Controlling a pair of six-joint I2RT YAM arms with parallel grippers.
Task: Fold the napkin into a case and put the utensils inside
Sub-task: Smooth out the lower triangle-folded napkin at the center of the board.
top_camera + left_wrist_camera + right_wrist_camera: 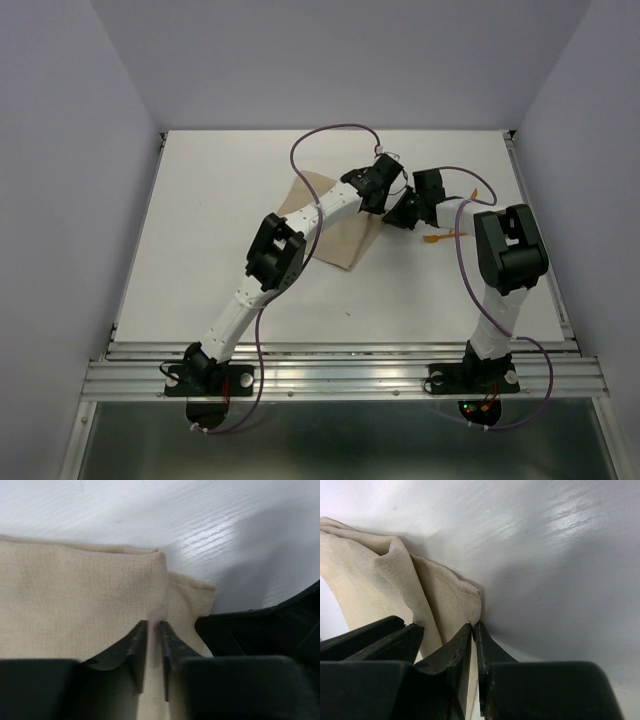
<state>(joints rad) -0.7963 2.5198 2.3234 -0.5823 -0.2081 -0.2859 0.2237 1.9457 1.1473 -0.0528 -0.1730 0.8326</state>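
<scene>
The tan napkin [335,238] lies mid-table, partly under my left arm. My left gripper [378,208] is at its right edge. In the left wrist view the napkin [90,595] shows a folded corner, and the gripper [153,626] is slightly open at a raised ridge of the cloth. My right gripper [393,220] is just beside the left one. In the right wrist view it [474,626] is shut on a lifted corner of the napkin [375,585]. Two orange utensils lie on the table to the right, one [447,236] near my right arm and one [474,193] farther back.
The two grippers nearly touch: the right one's black body [265,630] fills the left wrist view's right side. Purple cables [320,135] loop above the arms. The white table [220,200] has grey walls on three sides and a metal rail [340,375] in front.
</scene>
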